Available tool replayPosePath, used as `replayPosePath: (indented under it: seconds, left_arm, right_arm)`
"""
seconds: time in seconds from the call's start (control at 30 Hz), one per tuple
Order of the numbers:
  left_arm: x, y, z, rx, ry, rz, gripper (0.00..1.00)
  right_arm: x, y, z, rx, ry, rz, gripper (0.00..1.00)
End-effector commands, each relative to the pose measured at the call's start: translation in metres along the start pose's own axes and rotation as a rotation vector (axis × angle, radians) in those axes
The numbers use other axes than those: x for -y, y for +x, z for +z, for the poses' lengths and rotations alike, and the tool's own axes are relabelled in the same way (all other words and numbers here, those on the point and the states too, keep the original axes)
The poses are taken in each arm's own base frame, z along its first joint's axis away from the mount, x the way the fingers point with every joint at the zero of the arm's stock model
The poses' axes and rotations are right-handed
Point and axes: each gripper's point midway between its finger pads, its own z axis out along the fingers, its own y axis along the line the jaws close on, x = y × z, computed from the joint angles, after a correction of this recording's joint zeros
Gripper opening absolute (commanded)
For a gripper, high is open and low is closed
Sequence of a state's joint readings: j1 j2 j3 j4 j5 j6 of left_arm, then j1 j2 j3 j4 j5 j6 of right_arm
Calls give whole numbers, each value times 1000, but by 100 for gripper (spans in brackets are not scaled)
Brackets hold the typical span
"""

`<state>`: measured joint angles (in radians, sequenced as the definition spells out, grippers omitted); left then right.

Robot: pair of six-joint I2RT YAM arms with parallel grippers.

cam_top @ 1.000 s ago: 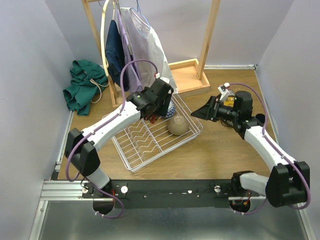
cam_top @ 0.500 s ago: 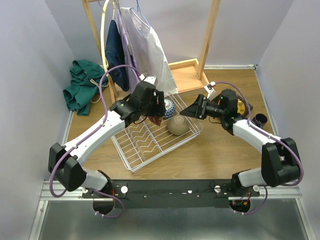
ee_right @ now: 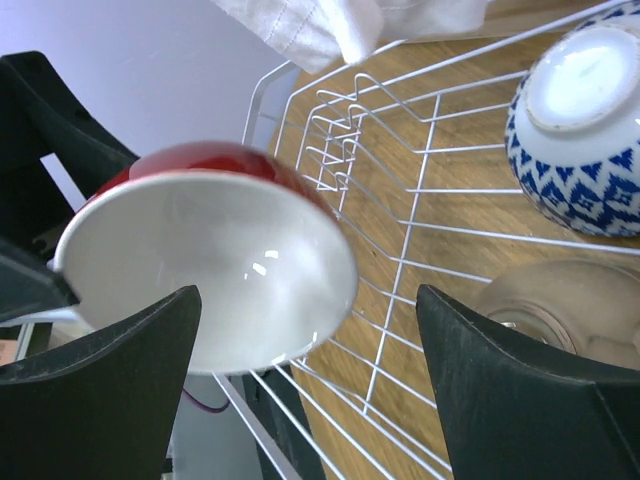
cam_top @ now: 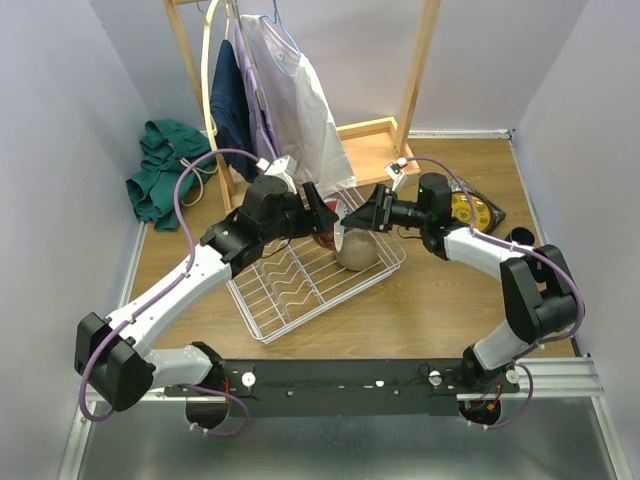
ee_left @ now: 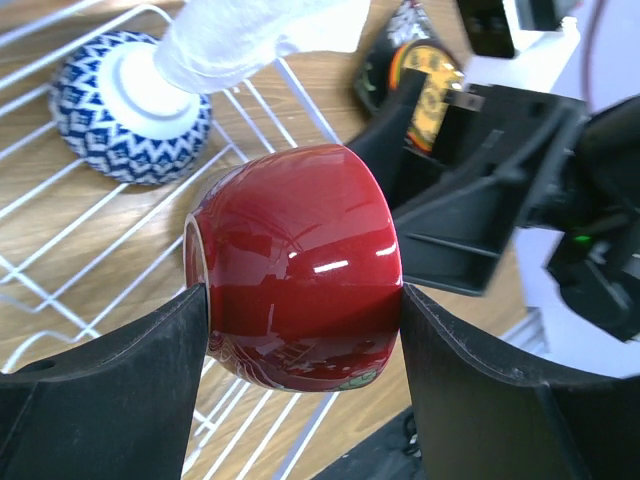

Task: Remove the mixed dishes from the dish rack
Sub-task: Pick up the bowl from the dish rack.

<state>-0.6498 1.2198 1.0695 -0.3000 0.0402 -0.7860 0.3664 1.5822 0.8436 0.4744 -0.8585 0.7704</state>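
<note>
The red bowl point(ee_left: 300, 265) is glossy deep red outside and plain white inside, round-bellied, and tipped on its side. The left gripper point(ee_left: 303, 300) is clamped on it, one black finger pressed to each side of its belly. It hangs in the middle of the top view, over the far end of the dish rack point(cam_top: 300, 290), a white wire basket with wavy slot wires that lies askew on the wooden table point(cam_top: 440, 300). The bowl's open mouth faces the right gripper point(ee_right: 305, 300), whose jaws are spread wide on either side of the rim. Whether they touch the bowl cannot be told. Two dishes lie upside down in the rack beneath: a blue-white bowl point(ee_left: 120, 120) with a zigzag pattern at the upper left of the left wrist view, and a tan bowl point(cam_top: 357, 252) near the rack's right corner. At the right of the top view, outside the rack, a yellow patterned plate point(cam_top: 470, 210) lies on a black square plate point(cam_top: 493, 216), with a small dark cup point(cam_top: 517, 238) just beside them. A wooden clothes stand point(cam_top: 415, 70) rises behind the rack. A white garment point(cam_top: 295, 100) hangs from it down close to the two grippers, and its hem shows at the top of both wrist views. A green cloth point(cam_top: 165, 180) is heaped at the far left.
</note>
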Motion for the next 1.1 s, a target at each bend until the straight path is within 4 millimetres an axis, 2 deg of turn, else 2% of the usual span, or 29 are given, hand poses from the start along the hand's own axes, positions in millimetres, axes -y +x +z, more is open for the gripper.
replayPosePath:
  seconds: [0.0, 0.13, 0.23, 0.27, 0.33, 0.37, 0.43, 0.47, 0.5, 0.57, 0.6, 0.67, 0.7, 0.77, 0.8, 0.87, 0.9, 0.97, 1.0, 1.07]
  left_arm:
    - [41, -27, -14, 108, 188, -73, 11]
    - [44, -29, -18, 124, 212, -90, 11]
    - [42, -28, -18, 126, 204, -92, 11]
    - [40, -28, -18, 130, 198, -91, 11]
    - [37, -27, -18, 132, 190, -93, 13]
    - [36, -26, -18, 130, 185, -91, 13]
    - [31, -25, -18, 128, 166, -87, 17]
    - [29, -25, -17, 129, 157, -85, 18]
    - [27, -24, -17, 129, 152, -75, 25]
    - [23, -24, -17, 135, 137, -68, 32]
    - [21, -25, -17, 138, 128, -63, 41]
    - [16, -25, -17, 144, 106, -41, 51]
    - [15, -26, -18, 149, 101, -36, 60]
    - [10, -27, -19, 155, 80, -8, 67]
    - [9, -28, -21, 157, 77, 4, 78]
    - [0, -32, -22, 178, 33, 46, 84]
    - [0, -34, -24, 185, 25, 64, 92]
    - [-8, -39, -27, 202, -20, 118, 97]
    - [-11, -42, -29, 214, -38, 136, 99]
    - [-18, -48, -34, 237, -80, 171, 99]
  right_arm:
    - [-17, -8, 16, -5, -81, -59, 90]
    - [-22, -2, 24, -27, -111, -55, 79]
    - [-21, 0, 25, -32, -115, -54, 62]
    - [-21, 0, 25, -33, -114, -55, 50]
    - [-20, 2, 24, -35, -111, -55, 36]
    - [-20, 1, 24, -36, -108, -60, 25]
    - [-20, 2, 23, -37, -93, -65, 16]
    - [-18, 1, 22, -35, -82, -85, 9]
    - [-17, 0, 21, -34, -53, -78, 3]
    - [-16, -2, 19, -27, -32, -110, 1]
    - [-14, -1, 17, -32, -9, -104, 1]
    - [-18, -6, 14, -25, 7, -141, 1]
    - [-15, -3, 12, -37, 36, -129, 1]
    - [-19, -10, 6, -26, 69, -175, 1]
    - [-15, -8, 2, -34, 113, -162, 1]
    - [-15, -11, -5, -26, 166, -187, 1]
    - [-9, -10, -11, -37, 234, -165, 1]
    - [-7, -14, -22, -31, 304, -177, 1]
    - [1, -11, -31, -40, 384, -155, 1]
    - [7, -11, -43, -44, 462, -153, 1]
